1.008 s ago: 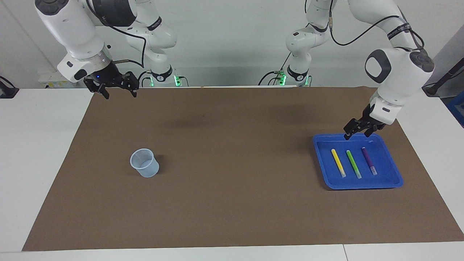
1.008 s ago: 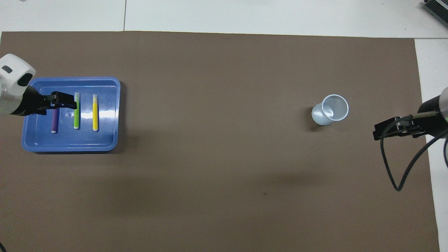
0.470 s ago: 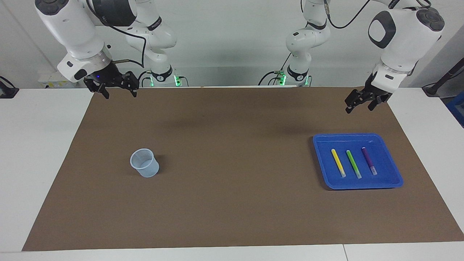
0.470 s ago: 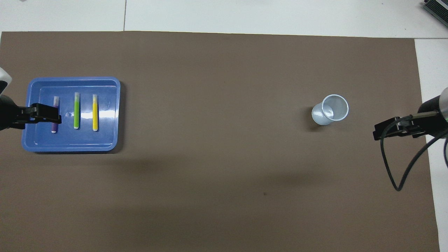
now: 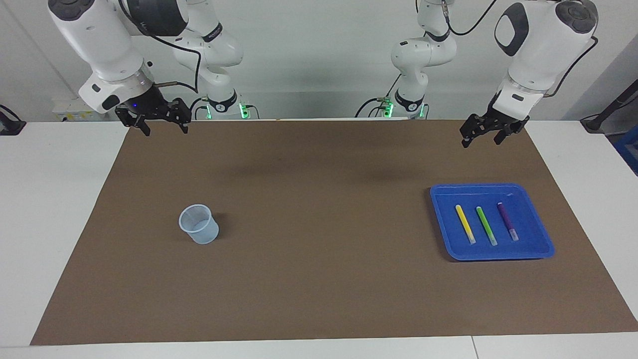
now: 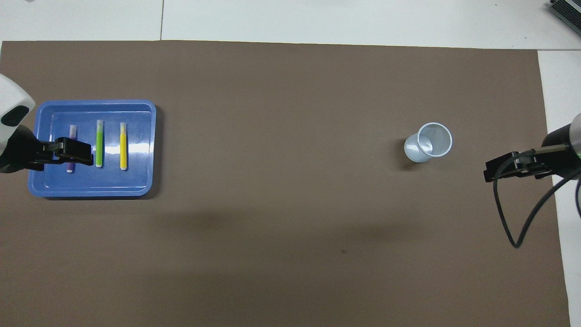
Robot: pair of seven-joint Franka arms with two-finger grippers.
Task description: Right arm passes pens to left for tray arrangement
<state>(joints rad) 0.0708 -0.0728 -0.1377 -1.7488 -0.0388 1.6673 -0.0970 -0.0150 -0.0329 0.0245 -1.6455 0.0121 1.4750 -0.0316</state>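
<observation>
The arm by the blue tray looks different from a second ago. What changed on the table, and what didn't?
The left gripper has lifted from just over the blue tray near its robot-side rim and now hangs open, high above the tray, holding nothing. The yellow pen, green pen and purple pen lie side by side in the tray as before. The right gripper, open and waiting, and the cup have not moved.

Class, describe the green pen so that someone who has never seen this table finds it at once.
Find the blue tray at the left arm's end of the brown mat. Three pens lie side by side in it. The green pen is the middle one, between the yellow pen and the purple pen.
</observation>
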